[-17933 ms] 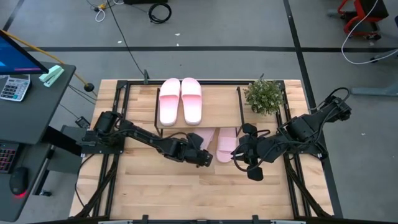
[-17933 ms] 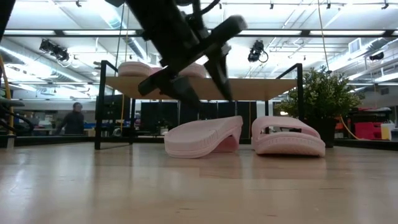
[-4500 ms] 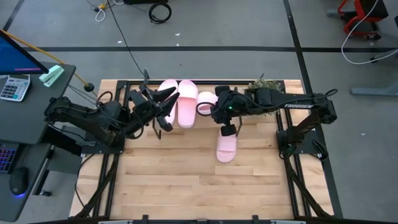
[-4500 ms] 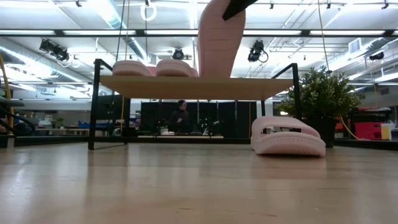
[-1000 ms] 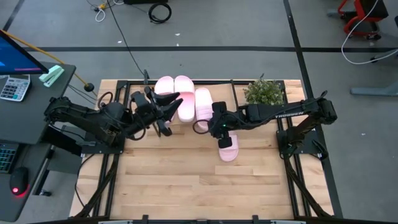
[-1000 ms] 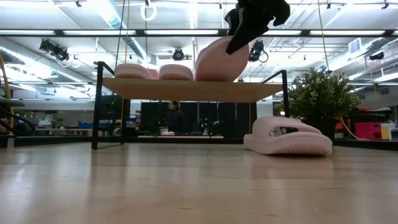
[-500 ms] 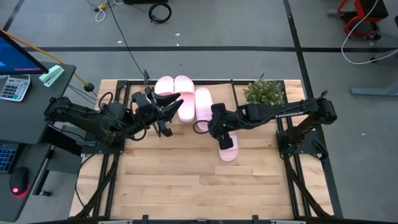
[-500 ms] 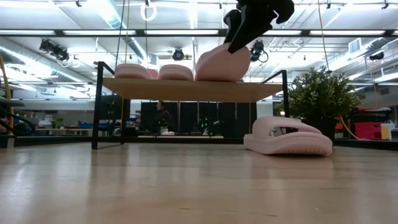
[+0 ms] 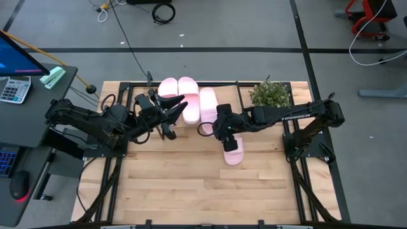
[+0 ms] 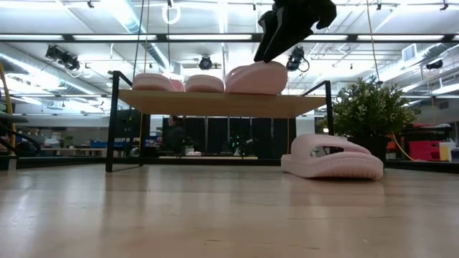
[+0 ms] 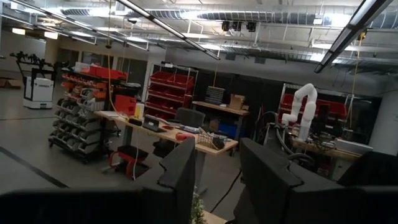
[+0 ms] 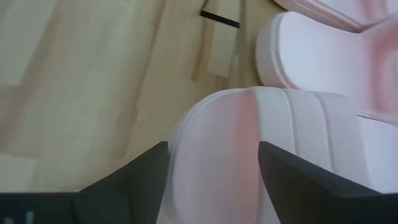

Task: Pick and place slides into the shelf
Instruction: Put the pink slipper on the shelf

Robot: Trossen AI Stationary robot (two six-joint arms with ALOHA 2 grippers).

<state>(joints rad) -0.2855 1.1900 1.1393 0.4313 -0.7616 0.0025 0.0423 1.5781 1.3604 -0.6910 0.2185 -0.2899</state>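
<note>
— Shelf (image 9: 219,121) holds three slides now; the third slide (image 9: 208,105) lies flat on top, beside the other two.
— Which way does it point?
— Long axis runs front to back, like its neighbours; toe end nearest the arm.
— And the right gripper (image 9: 222,127)?
— Just above that toe end, fingers spread wide, holding nothing. I'd lift straight up so the foam isn't dragged.
— Left gripper (image 9: 170,113)?
— Waiting by the shelf's left end, fingers partly apart, empty. Last slide (image 9: 231,151) lies on the table, near the front.

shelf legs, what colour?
Black, thin metal legs under the light wood top board; clearest in the low view.
</note>
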